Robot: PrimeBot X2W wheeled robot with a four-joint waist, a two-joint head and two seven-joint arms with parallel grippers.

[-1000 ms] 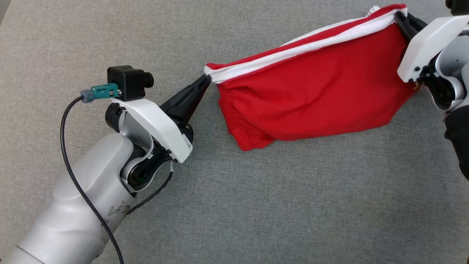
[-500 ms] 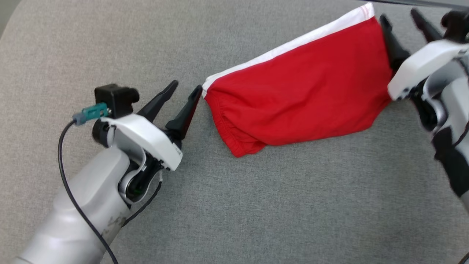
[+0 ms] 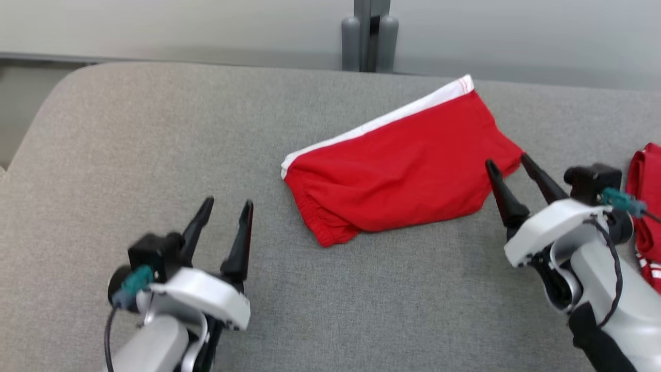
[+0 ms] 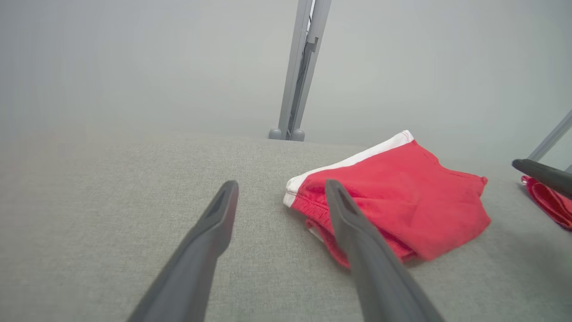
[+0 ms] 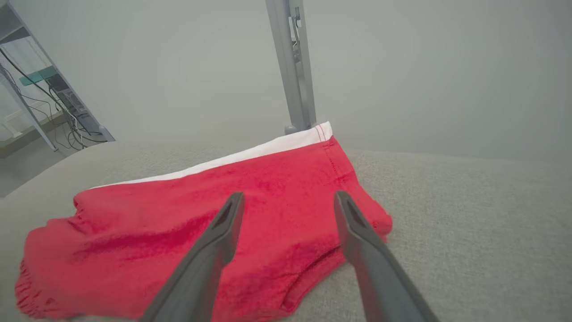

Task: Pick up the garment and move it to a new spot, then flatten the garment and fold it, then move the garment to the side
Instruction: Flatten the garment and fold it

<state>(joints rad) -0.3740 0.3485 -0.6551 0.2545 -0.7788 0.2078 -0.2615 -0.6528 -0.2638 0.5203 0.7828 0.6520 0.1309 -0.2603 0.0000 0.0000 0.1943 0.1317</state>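
the garment [image 3: 397, 170] is red with a white edge band, perhaps red-stitched, on grey fabric [image 3: 155, 144].

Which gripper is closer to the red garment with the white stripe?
Right. The right gripper, open, has its fingertips at the garment's right edge. The left gripper, also open, sits clear of its left corner, with bare cushion between.

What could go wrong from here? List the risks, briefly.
1. The left gripper and right gripper are both open and grip nothing. Pinching only one layer of the folded red garment with white trim could undo the fold.
2. A second red cloth lies beside the right arm and could get snagged.
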